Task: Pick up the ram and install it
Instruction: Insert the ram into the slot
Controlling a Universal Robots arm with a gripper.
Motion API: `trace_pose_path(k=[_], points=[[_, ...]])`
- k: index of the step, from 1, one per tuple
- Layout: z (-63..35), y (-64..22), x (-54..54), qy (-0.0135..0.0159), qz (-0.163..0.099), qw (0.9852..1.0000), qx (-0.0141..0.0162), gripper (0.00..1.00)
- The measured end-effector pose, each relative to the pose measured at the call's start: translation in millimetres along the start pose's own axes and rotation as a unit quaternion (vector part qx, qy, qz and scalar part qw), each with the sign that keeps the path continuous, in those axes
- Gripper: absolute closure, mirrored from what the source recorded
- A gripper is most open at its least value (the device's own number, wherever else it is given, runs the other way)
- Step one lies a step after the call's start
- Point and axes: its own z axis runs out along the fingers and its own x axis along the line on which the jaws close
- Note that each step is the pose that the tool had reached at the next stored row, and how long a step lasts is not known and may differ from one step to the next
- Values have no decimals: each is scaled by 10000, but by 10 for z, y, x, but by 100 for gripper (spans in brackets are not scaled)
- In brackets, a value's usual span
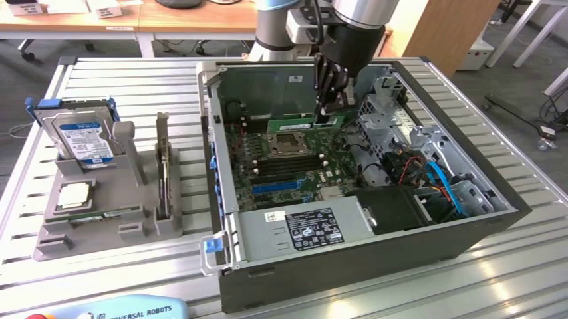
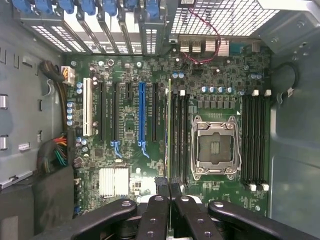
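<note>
Reaching down into the open computer case [image 1: 355,262], the end effector [image 1: 328,114] is almost fully closed. It pinches the ram [image 1: 290,124] between its two dark fingers [image 1: 321,86]. From the wrist view, the end effector [image 2: 169,190] sits right over the ram [image 2: 169,130], which looks like a thin green line because it is seen from its edge.

The ram is inside the case, low over the green motherboard [image 1: 284,169]. It is just beside the silver chip socket [image 2: 215,147] and lines up with the long black memory slots [image 2: 180,135] next to that socket. I cannot tell if its bottom edge is touching a slot or is a little above it.

Outside the case, on the exterior view's left, a gray holder [image 1: 106,229] sits on the metal surface [image 1: 133,80]. It has a hard drive [image 1: 84,136], a dark card [image 1: 162,166] and another green stick [image 1: 100,214] in it.

I think the ram is very light, thin and stiff. It does not bend, so it could snap or crack if pushed crooked. Its little black chips look easy to hurt. The best place to hold it seems to be along the long top edge, with flat fingers on both sides. The bottom edge must be free to go into a slot.
</note>
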Motion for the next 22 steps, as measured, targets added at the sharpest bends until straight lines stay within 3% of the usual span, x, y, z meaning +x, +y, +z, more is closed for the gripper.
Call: trace_pose_path(k=[22], points=[[182,-5,-1,-5,122,9999,4,89]])
